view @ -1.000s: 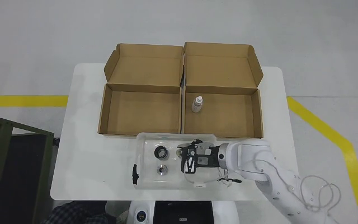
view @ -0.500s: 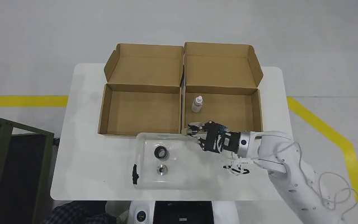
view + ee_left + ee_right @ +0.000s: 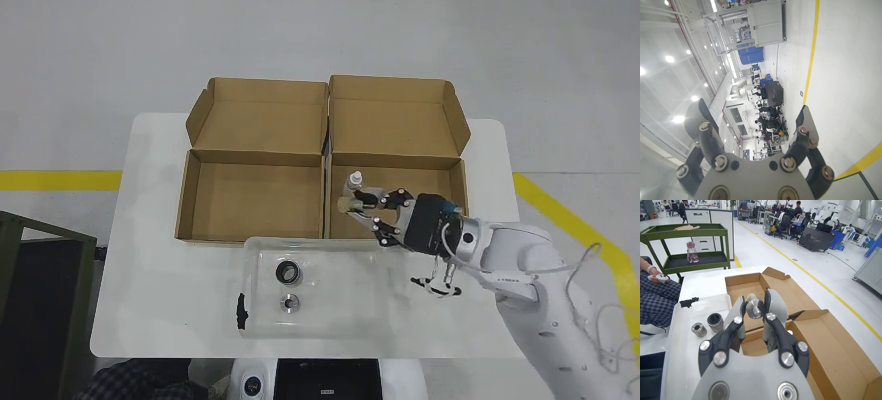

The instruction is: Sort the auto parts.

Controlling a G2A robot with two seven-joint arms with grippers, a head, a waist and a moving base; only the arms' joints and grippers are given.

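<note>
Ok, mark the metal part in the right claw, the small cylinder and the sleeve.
metal part [image 3: 750, 306]: right wrist view, round end face.
small cylinder [image 3: 700, 333]: right wrist view, side wall.
sleeve [image 3: 715, 326]: right wrist view, side wall.

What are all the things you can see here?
table: one, white, under everything
cardboard boxes: two, brown, side by side on the table
tray: one, clear, in front of the boxes
metal cylinders: two, silver, in the tray
black part: one, black, tray's left edge
small bottle: one, white, standing in the right box
metal part: one, silver, held over the right box
cart: one, green, beside the table
pink bottle: one, pink, on the cart
right hand: one, grey, shut on the metal part
left hand: one, grey, open, empty
</note>
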